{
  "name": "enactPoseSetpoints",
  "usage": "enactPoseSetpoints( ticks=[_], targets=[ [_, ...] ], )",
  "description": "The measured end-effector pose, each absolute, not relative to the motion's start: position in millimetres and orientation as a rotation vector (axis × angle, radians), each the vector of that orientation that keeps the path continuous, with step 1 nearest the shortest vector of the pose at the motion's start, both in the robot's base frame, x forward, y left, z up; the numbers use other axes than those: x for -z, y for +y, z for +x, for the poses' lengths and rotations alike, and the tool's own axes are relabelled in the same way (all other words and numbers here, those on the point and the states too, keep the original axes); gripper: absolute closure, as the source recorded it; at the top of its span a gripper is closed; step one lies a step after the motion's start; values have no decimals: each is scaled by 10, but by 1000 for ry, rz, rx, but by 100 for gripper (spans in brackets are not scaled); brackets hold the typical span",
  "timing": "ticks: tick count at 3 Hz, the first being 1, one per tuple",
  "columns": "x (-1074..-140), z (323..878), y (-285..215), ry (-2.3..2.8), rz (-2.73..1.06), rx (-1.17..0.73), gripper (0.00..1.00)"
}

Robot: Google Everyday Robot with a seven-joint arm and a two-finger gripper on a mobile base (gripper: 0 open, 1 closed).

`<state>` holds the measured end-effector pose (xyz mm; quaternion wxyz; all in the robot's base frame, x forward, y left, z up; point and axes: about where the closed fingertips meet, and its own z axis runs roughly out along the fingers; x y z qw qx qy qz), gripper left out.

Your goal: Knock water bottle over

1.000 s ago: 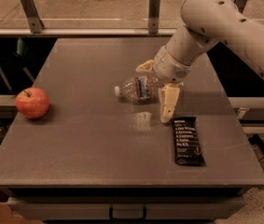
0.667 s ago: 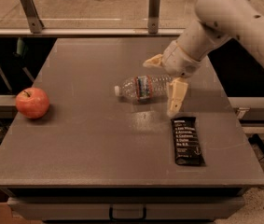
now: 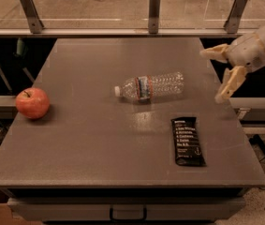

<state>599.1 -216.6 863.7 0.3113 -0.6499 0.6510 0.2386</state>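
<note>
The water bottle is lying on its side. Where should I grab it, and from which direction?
I'd grip the water bottle across its ribbed body, between the label and the base, coming down from above. It lies flat with its cap pointing left in the view, so close front-to-back. The gripper hangs open beyond its base end.

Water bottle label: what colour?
Red and blue on the water bottle, camera view; gripper open by table edge.
</note>
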Motion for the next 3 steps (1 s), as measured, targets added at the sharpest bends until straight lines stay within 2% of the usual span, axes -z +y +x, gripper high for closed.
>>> enactPoseSetpoints(
  ticks=[1,2,3],
  targets=[
    [-9221,5910,-2820,1697,-1427,-569,0],
    [-9989,5630,-3306,1620,-1198,-400,0],
    [-10452,5394,-3432,1572,-1104,-299,0]
  ],
)
